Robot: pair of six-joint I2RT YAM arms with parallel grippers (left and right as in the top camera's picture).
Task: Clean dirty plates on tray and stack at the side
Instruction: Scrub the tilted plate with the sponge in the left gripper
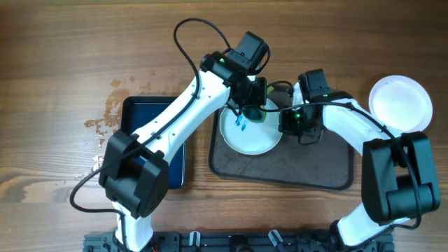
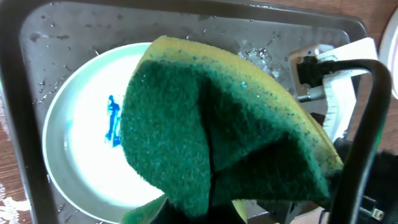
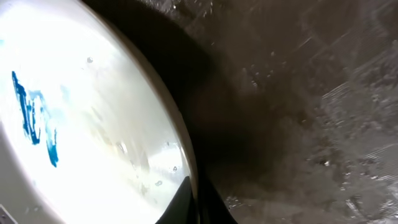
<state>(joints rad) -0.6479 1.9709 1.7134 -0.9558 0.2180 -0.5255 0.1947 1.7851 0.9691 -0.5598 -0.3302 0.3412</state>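
Desk (image 1: 56, 56): brown wood, grain running left to right in the overhead view, with pale blotchy marks (image 1: 105, 115) near its left part.

Tray (image 1: 315, 168): dark grey-brown rectangle with rounded corners and a raised rim, long axis left to right, at desk centre-right. Its surface is wet and glistening in the wrist views, with droplets (image 2: 258, 56) near the far rim.

Blue tray (image 1: 136, 112): smaller dark-blue rectangle, long axis top to bottom, just left of the tray and partly under the left arm.

Plate (image 1: 252, 136): round, white, glossy, shallow rim, on the left end of the tray. In the right wrist view its near edge casts a deep shadow on the tray; cannot tell if it is lifted.

Second plate (image 1: 400, 103): round, white, same shape, off the tray on bare desk at far right, no marks visible.

Sponge (image 2: 217, 137): yellow foam with a coarse dark-green scouring face, folded over, above the plate's right half.

Left tool (image 1: 250, 105): clenched on the sponge from above, over the plate's far edge.

Right tool (image 1: 294, 120): at the plate's right rim, dark fingertips (image 3: 186, 199) pinched on the rim, one each side.

Smear (image 2: 113, 121): thin blue streak on the plate's face, running lengthwise up and down in the left wrist view, just left of the sponge.
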